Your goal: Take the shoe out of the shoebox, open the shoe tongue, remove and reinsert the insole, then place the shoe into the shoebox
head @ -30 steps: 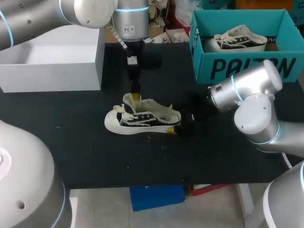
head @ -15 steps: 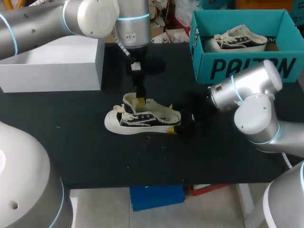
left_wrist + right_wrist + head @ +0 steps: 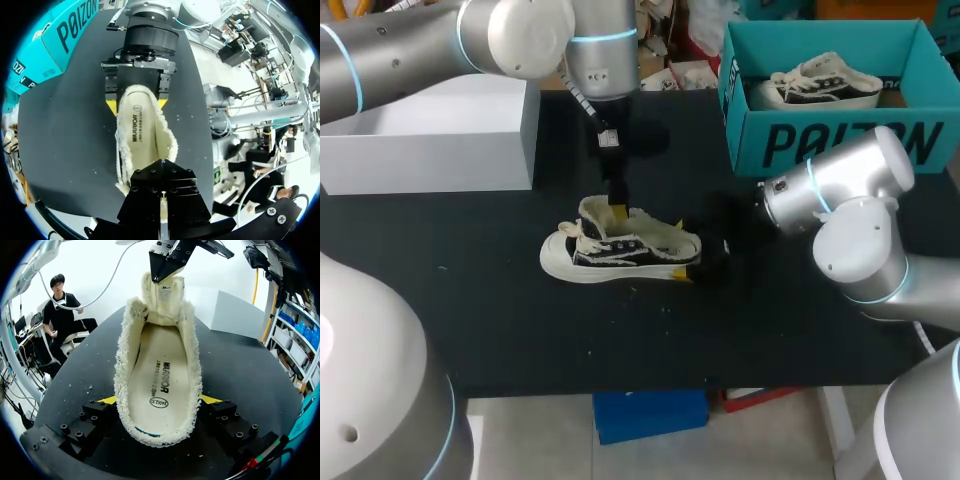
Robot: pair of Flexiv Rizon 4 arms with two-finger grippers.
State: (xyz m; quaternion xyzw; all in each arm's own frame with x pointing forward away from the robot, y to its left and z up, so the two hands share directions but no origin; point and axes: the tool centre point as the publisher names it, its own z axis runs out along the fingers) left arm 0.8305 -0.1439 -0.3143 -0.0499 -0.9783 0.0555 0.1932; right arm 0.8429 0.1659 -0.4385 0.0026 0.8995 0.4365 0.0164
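A black and cream shoe (image 3: pixel 620 250) lies on the black table, toe towards my left arm's side. My right gripper (image 3: pixel 692 258) holds its heel, one yellow tip against each side (image 3: pixel 159 400). The cream insole (image 3: pixel 160 380) lies inside the fleece-lined opening. My left gripper (image 3: pixel 613 208) comes down from the far side and is shut on the shoe tongue (image 3: pixel 162 300), holding it up and back. In the left wrist view the shut fingers (image 3: pixel 161 192) pinch a cream sliver, with the insole (image 3: pixel 142 132) and the right gripper (image 3: pixel 136 105) ahead of them.
The teal shoebox (image 3: pixel 840 140) stands at the back right with a second shoe (image 3: pixel 820 85) in it. A white box (image 3: pixel 430 130) stands at the back left. My right arm's elbow (image 3: pixel 850 220) rises in front of the shoebox.
My left arm's wrist has shifted slightly to the right above the tongue. The shoe and the right arm have stayed in place.
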